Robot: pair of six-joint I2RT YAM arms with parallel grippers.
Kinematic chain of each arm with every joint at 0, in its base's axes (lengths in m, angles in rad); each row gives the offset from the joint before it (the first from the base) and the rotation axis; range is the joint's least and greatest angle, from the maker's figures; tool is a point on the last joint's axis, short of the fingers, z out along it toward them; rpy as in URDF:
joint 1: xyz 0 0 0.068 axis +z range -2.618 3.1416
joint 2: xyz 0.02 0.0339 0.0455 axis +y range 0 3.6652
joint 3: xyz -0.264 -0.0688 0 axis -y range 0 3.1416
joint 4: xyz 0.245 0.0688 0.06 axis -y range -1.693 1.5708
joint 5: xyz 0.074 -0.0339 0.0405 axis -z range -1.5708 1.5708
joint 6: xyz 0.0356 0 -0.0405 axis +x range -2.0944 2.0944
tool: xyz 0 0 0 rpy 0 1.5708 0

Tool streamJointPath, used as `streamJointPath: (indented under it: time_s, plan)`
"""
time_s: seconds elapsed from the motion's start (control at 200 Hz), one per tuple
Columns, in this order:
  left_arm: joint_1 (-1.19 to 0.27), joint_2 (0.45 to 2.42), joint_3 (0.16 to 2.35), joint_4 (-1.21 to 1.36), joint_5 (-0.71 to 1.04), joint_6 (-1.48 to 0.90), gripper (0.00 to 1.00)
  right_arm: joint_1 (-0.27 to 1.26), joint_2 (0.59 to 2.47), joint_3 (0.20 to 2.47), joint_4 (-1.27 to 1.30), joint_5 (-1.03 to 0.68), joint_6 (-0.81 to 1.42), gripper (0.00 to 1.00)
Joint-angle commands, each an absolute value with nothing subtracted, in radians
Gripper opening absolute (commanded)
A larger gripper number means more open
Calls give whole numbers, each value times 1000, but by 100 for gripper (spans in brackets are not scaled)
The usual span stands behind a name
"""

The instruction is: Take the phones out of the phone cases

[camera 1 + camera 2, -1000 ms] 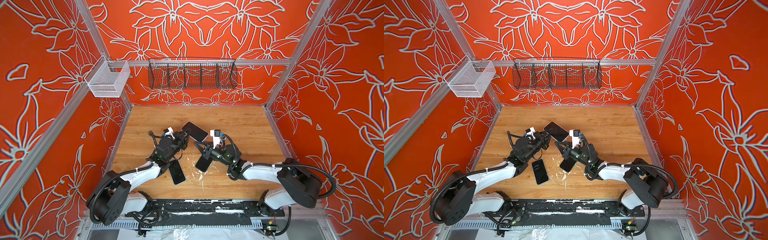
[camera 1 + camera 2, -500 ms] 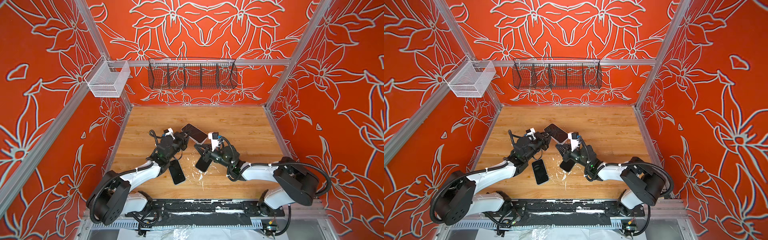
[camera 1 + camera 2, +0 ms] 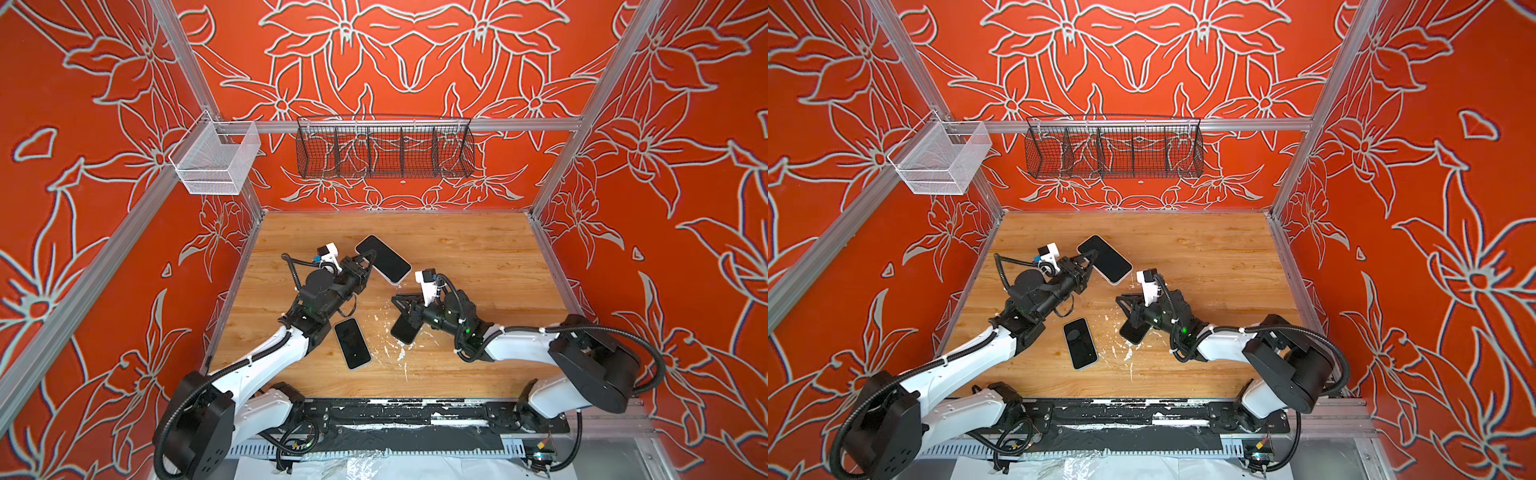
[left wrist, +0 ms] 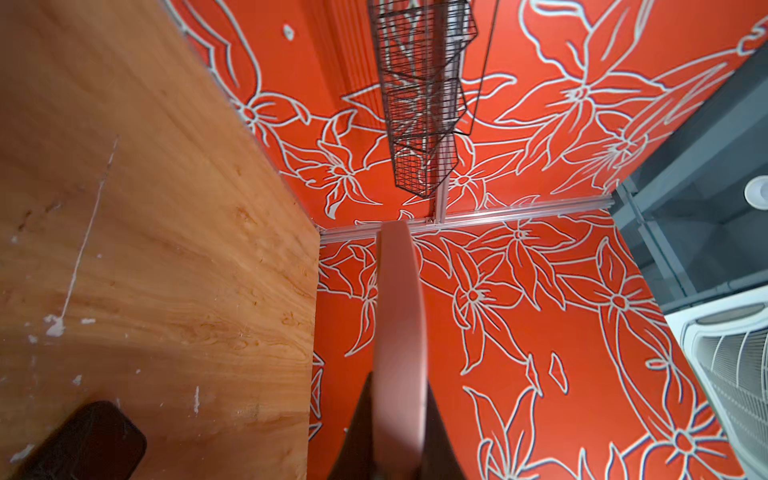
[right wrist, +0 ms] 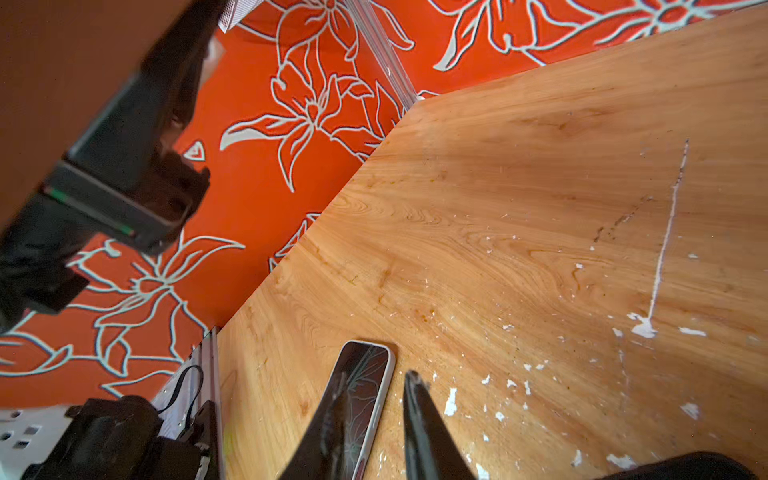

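In both top views my left gripper (image 3: 370,264) (image 3: 1090,259) is shut on one end of a black-faced phone in a pale phone case (image 3: 383,258) (image 3: 1105,258), held tilted above the wood. The left wrist view shows that case (image 4: 399,311) edge-on between the closed fingers of the left gripper (image 4: 399,386). My right gripper (image 3: 399,305) (image 3: 1121,301) (image 5: 374,378) sits lower and to the right, apart from the case, open with nothing between its fingers. A white-rimmed phone (image 3: 352,343) (image 3: 1080,343) (image 5: 365,365) lies flat on the floor. A dark slab (image 3: 403,332) (image 3: 1133,332) lies under the right gripper.
A black wire basket (image 3: 384,147) hangs on the back wall. A white mesh basket (image 3: 216,160) hangs at the left corner. White flecks (image 3: 390,353) dot the wooden floor (image 3: 457,249). Red patterned walls close in three sides.
My right gripper's jaws have parted, and it has dropped slightly away from the raised case. The left gripper keeps its hold and has lifted the case a little.
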State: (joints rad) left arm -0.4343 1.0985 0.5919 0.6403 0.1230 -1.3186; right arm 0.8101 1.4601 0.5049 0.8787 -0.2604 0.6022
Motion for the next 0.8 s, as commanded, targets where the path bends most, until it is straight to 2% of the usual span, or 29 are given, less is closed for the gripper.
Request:
streamJointPath:
  time_s: [0.0, 0.11, 0.32, 0.405, 0.54, 0.586, 0.641, 0.796]
  plan:
    - [-388, 1063, 645, 588, 211, -1149, 0, 793, 1381, 553, 740, -353, 563, 29]
    - [-331, 1064, 724, 446, 335, -1020, 0, 755, 1313, 602, 584, -444, 515, 32]
    - [-238, 1136, 929, 148, 612, -711, 0, 641, 1241, 715, 321, -621, 414, 46]
    - [-227, 1172, 1031, -21, 665, -582, 0, 584, 1249, 771, 255, -708, 398, 51]
    - [-218, 1230, 1169, -199, 767, -362, 0, 539, 1288, 883, 85, -767, 306, 65]
    - [-215, 1251, 1210, -268, 781, -282, 0, 538, 1303, 922, 14, -754, 267, 81]
    - [-215, 1279, 1250, -340, 791, -189, 0, 539, 1324, 972, -51, -759, 220, 92]
    - [-206, 1349, 1276, -450, 848, 10, 0, 538, 1391, 1112, -249, -763, 127, 96]
